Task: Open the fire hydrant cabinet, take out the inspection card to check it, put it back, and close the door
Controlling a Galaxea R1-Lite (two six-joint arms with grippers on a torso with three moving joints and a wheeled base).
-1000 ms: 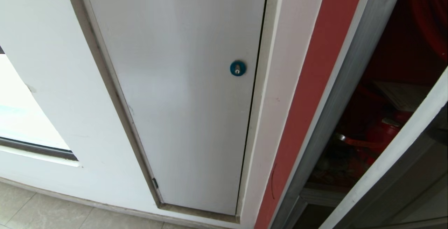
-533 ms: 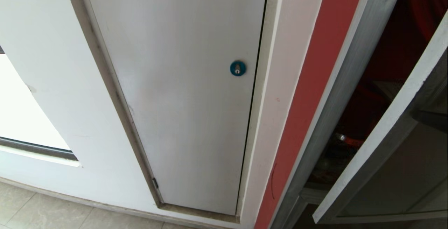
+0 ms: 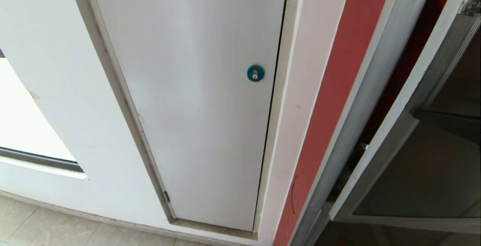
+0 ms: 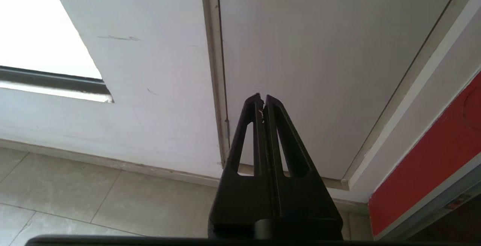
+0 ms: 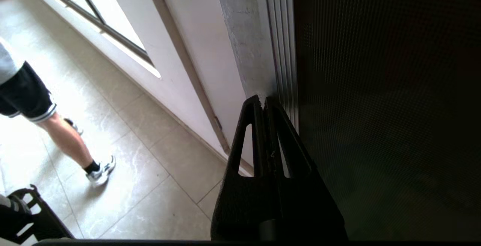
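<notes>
At right edge, door (image 3: 424,163): dark tinted glass, silver aluminium frame, ajar.

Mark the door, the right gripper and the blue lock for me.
door (image 3: 379,148): head view, its pale frame edge.
right gripper (image 5: 263,101): right wrist view, between the shut fingertips.
blue lock (image 3: 255,73): head view, the lock's face.
</notes>
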